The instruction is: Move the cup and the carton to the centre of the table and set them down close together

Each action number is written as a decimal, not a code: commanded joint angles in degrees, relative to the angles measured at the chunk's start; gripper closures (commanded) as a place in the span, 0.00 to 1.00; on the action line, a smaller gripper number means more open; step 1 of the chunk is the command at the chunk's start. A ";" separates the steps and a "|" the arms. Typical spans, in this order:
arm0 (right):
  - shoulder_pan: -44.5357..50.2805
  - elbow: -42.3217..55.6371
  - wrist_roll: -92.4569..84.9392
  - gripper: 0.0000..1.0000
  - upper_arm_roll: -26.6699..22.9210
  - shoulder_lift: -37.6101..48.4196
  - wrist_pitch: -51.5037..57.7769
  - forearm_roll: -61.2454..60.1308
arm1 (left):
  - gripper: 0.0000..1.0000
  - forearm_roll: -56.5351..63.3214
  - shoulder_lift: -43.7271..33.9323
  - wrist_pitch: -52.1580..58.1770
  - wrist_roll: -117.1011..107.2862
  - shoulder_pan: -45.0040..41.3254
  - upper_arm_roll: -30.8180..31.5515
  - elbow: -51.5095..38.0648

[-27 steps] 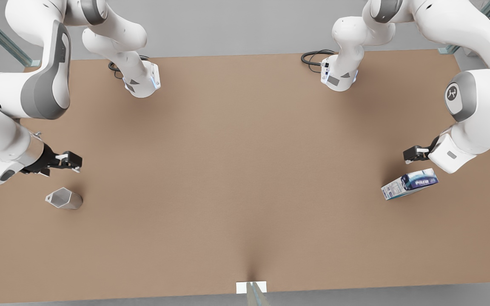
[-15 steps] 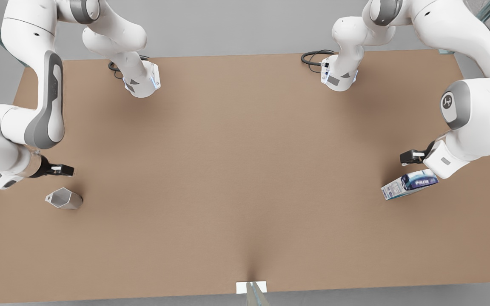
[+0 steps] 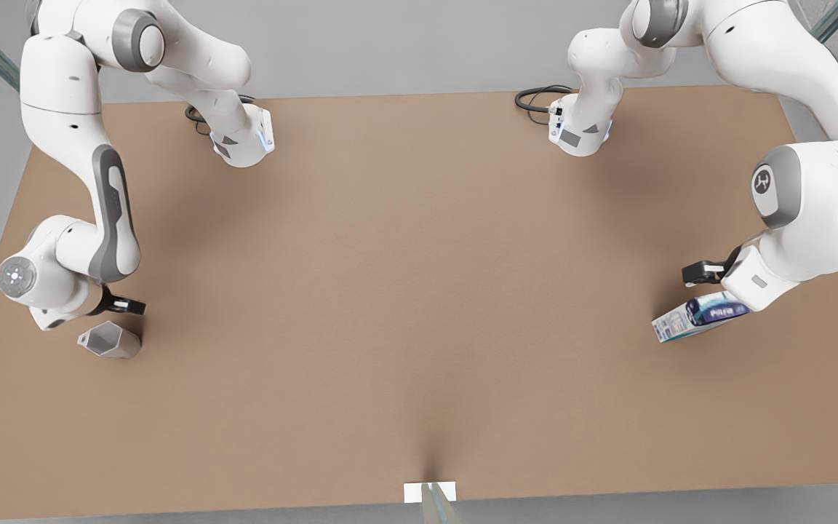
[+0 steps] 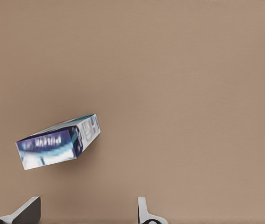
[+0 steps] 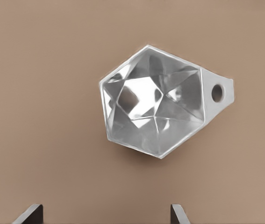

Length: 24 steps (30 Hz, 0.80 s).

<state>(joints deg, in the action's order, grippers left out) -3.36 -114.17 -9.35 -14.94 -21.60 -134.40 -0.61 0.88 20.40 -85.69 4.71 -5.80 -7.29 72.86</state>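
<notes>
Tabletop of plain matte brown spreads across the front view, with a small white tab at its near long edge. At the front view's left, the small silvery-grey faceted cup lies on the table, and the right gripper hangs just beside it on the far side, black fingers pointing toward the table's middle; how wide they stand cannot be told from here. At the front view's right, the small white rectangular carton with a dark blue-purple panel rests on the table, well apart from the cup, and the left gripper hovers just beyond it, not touching. Both objects sit near the table's short ends — the centre lies between them.

From the left wrist view, the carton lies at a slant on the brown surface, its blue panel facing up. The two fingertips stand spread wide, holding nothing; the carton is apart from them, offset toward one finger.

From the right wrist view, the cup shows its hexagonal mouth and pale inside, with a small holed tab on one side. The fingertips stand wide apart and empty, clear of the cup.
</notes>
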 commanded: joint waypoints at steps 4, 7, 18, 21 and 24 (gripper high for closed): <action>0.11 -0.27 -0.85 0.00 0.00 -1.52 -6.14 0.00 | 0.00 -0.09 -0.01 0.00 -0.05 0.00 0.00 0.00; 0.20 -0.62 -0.85 0.00 0.08 -2.75 -8.78 0.00 | 0.00 -0.09 -0.01 0.00 -0.05 0.00 0.00 0.00; -0.33 0.70 -1.73 0.77 0.17 -6.35 -10.80 -0.62 | 0.00 -0.18 -0.18 0.09 -0.05 0.00 -0.18 0.00; -0.33 1.14 -1.82 0.79 0.17 -6.88 -12.20 -0.62 | 0.00 -0.27 -0.18 0.09 -0.05 0.00 -0.18 0.00; -0.24 0.96 -1.90 0.79 0.17 -8.46 -14.22 -0.53 | 0.00 -0.18 -0.18 0.09 -0.05 0.00 -0.18 0.00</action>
<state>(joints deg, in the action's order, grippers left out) -3.60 -113.16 -11.25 -14.76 -30.13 -148.62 -1.23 0.66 20.22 -85.61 4.66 -5.80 -7.47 72.86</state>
